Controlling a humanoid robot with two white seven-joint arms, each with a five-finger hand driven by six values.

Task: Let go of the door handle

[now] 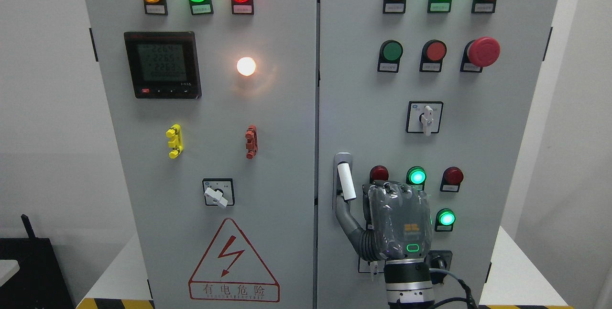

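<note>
The door handle [346,182] is a white lever in a grey recess at the left edge of the cabinet's right door [363,108]; it stands nearly upright, its lower end tilted slightly right. My right hand [377,204] comes up from the bottom edge and sits just right of the handle, back toward the camera. Its thumb [348,218] stretches left and up, the tip touching the handle's lower end. The other fingers point at the door panel to the right of the handle and do not wrap it. The left arm does not show.
Red and green lamps [416,176] sit just above and right of my hand, with another green lamp [445,217] beside it. A rotary switch [424,117] and a red emergency button [483,51] are higher up. The left door [215,108] carries a meter, switches and a warning triangle.
</note>
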